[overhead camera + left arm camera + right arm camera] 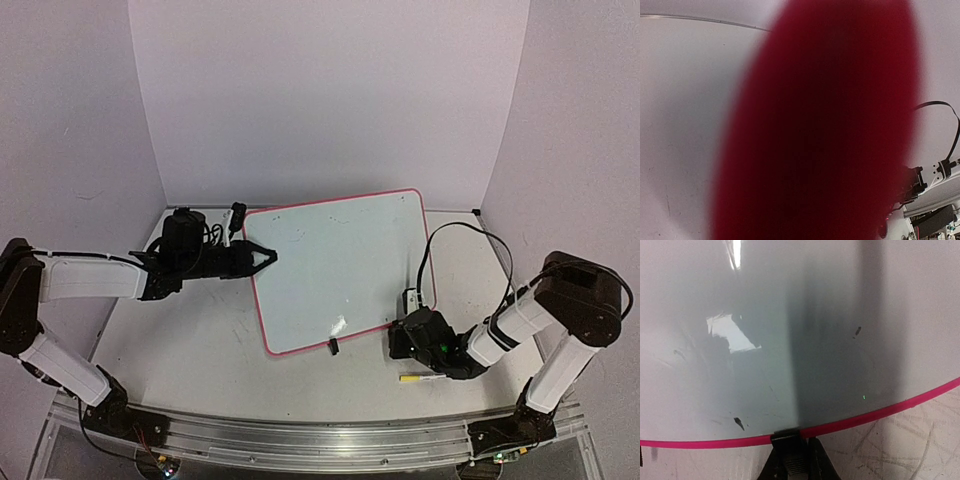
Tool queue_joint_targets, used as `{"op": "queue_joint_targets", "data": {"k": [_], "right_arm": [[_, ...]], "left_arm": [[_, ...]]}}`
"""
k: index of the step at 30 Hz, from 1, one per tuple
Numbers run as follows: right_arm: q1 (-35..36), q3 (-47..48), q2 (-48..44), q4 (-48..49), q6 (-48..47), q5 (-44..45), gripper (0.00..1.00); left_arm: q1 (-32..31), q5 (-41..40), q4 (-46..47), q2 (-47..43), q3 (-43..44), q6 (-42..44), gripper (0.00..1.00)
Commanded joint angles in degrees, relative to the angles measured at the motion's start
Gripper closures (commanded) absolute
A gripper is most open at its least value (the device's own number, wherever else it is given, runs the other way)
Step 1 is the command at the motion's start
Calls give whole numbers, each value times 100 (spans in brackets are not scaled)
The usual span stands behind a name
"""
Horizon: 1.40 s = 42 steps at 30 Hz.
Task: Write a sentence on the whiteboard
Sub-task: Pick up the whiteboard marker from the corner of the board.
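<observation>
At the near rim of the glossy white rectangular whiteboard (340, 270) with thin pink-red edging, which rests skewed on the scuffed white tabletop (200, 350), the right gripper (790, 445) has its black fingers pinched together on that rim. The left gripper (268, 254) sits at the board's left edge (clamped or not, I cannot tell). The board looks light, stiff and slick, so it is best held by the rim. No writing shows on it.

Overhead view; wrist cameras close on whiteboard (340, 265)

whiteboard (790, 315), right claw (792, 439) clamped on its edge
</observation>
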Motion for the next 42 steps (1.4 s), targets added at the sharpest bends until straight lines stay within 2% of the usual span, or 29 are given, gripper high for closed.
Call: {"op": "queue_joint_targets", "data": {"k": [1, 15, 20, 23, 31, 37, 38, 40, 42], "right_arm": [[-83, 305, 314, -183, 408, 322, 100], [-38, 328, 52, -415, 430, 602, 100], [52, 552, -222, -1186, 497, 479, 61], [158, 750, -442, -2069, 663, 303, 45], [598, 1082, -1448, -4213, 1305, -159, 25], [601, 999, -2729, -5357, 2345, -840, 20], [598, 926, -3017, -5408, 2554, -974, 19], [599, 867, -3528, -5639, 3261, -1171, 17], [603, 788, -3956, -6000, 4186, -1174, 14]], "left_arm": [[-15, -199, 126, 402, 159, 272, 77], [-82, 3, 1845, 987, -589, -58, 87], [-94, -167, 2115, 936, -900, -271, 80], [-94, -284, 2114, 885, -1021, -293, 72], [-103, -212, 2116, 831, -1148, -323, 55], [-103, -392, 2082, 335, -1415, -324, 30], [-103, -444, 2050, 242, -1455, -333, 19], [-102, -482, 1967, 115, -1487, -347, 7], [-98, -491, 1870, -41, -1510, -363, 1]]}}
